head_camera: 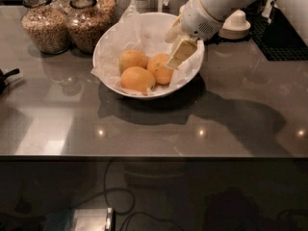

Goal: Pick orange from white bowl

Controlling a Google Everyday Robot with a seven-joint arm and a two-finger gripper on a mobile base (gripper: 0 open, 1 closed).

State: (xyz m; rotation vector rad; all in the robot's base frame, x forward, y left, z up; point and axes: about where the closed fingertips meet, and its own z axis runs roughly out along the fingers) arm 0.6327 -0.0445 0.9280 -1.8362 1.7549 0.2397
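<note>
The white bowl [191,76], lined with crumpled white paper, stands at the back middle of the grey counter. Three yellow-orange oranges lie in it: one at the back left [132,59], one at the front [137,79] and one at the right [160,69]. My gripper [169,53] reaches in from the upper right over the bowl's right side. It is open and holds nothing. Its lower finger [181,53] points down-left, with its tip just above the right orange.
Two glass jars of grain [46,27] [87,24] stand left of the bowl. Small stacked cream bowls [236,26] sit behind the arm and a black mat [284,38] lies at the far right. A black object [6,79] pokes in at the left edge. The counter's front edge [154,156] runs across.
</note>
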